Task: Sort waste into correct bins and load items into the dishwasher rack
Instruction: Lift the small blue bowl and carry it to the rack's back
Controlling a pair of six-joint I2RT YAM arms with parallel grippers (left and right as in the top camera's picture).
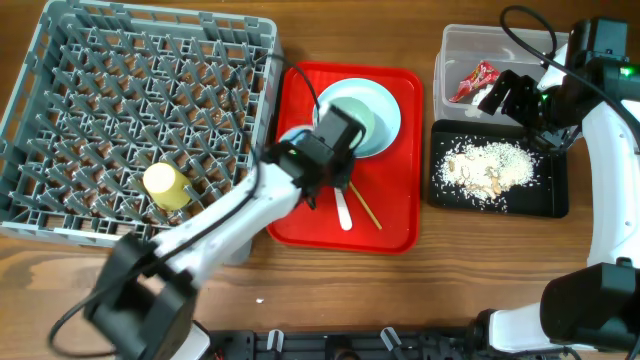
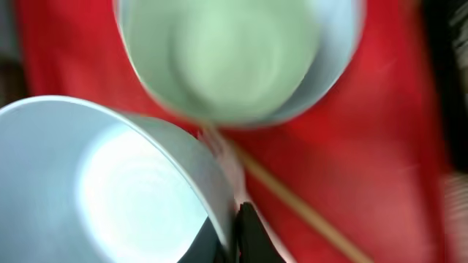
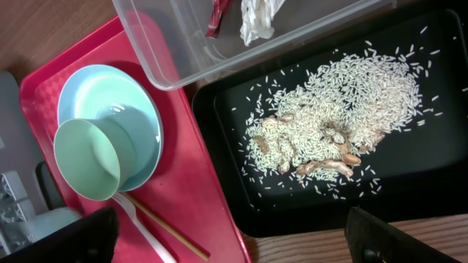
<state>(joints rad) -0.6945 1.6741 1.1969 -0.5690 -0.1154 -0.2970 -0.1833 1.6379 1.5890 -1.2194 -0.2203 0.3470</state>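
Note:
My left gripper [image 1: 310, 160] is shut on the rim of a white bowl [image 2: 110, 183], held over the left part of the red tray [image 1: 395, 225]; its fingers [image 2: 235, 230] pinch the bowl wall. The green bowl [image 1: 355, 125] sits on the pale blue plate [image 1: 392, 110]. A white fork [image 1: 343, 210] and a chopstick lie on the tray. The yellow cup [image 1: 165, 185] is in the grey rack [image 1: 60, 110]. My right gripper [image 3: 234, 248] is open and empty above the black tray [image 1: 550, 195] of food scraps [image 1: 490, 165]. The red wrapper [image 1: 475, 80] and the napkin [image 3: 256, 18] lie in the clear tub [image 1: 450, 45].
The rack fills the left of the table. The red tray is in the middle, with the tub and black tray close on its right. Bare wood runs along the front edge [image 1: 470, 270].

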